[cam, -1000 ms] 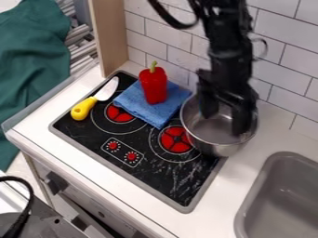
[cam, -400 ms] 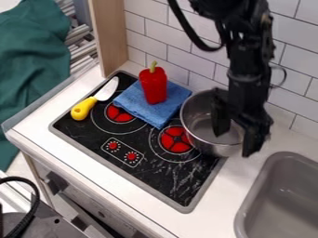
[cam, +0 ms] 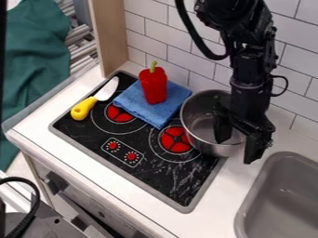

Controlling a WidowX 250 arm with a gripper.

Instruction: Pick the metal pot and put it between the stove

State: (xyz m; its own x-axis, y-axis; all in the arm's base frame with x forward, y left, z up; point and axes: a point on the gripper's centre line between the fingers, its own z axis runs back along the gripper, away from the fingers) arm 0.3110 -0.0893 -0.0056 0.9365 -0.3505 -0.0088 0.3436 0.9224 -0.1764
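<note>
Simply round, a shiny grey metal pot [cam: 203,126], open-topped

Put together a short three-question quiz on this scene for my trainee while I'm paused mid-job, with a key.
1. Multiple choice: What stands on the blue cloth?
A) a spoon
B) a red pepper
C) a pot lid

2. True or false: The gripper is open, with one finger inside the metal pot and the other outside it.

3. Fill in the blank: The knife lying on the stove has a ____ handle.

Key: 1 B; 2 true; 3 yellow
</note>
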